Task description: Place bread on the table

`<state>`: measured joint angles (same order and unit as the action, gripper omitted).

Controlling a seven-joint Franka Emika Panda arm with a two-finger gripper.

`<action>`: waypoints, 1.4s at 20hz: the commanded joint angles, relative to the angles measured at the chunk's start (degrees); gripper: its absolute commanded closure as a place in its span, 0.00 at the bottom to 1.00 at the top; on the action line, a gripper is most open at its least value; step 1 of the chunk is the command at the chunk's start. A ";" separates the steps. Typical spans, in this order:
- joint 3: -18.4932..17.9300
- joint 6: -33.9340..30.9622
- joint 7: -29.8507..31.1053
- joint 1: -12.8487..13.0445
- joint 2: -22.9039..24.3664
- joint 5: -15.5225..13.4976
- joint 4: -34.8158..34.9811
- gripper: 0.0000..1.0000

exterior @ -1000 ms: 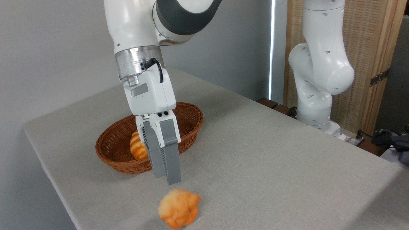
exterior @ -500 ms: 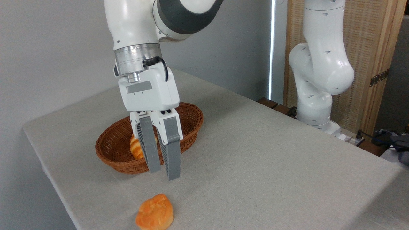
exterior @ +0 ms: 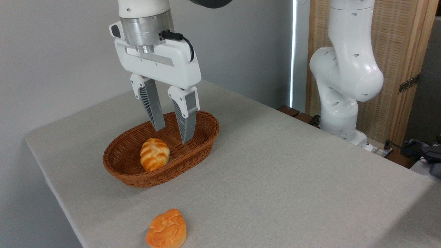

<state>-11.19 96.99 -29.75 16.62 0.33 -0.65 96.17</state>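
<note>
A striped bun [exterior: 154,154] lies in a wicker basket [exterior: 193,156].

Lumpy orange bread [exterior: 166,229] with knobbly edges and creased top, lay flat near the front edge of the table [exterior: 293,179], free of any grip, well apart from anything else, on plain light grey-beige cloth covering the large rectangular top

Plain grey wall [exterior: 62,62] behind and left of the gripper [exterior: 172,136]. Right of it, a narrow bright vertical strip of light [exterior: 293,51] at the wall's edge. Further right, a wood-framed woven panel [exterior: 396,51] with a metal hinge [exterior: 409,83]. Low at far right, dark cables and clutter [exterior: 418,148], partly cut off.
</note>
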 commanded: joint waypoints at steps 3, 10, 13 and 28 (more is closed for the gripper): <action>2.48 -6.10 2.94 -2.47 1.60 -5.23 -1.08 0.00; 2.84 -6.29 1.97 -1.94 1.60 -5.15 -3.09 0.00; 2.92 -6.29 -3.45 -3.42 1.69 -5.23 -4.24 0.00; 8.81 -3.75 -5.06 -9.23 1.43 0.04 -4.07 0.00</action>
<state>-2.76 92.32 -33.87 8.02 2.08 -1.37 92.46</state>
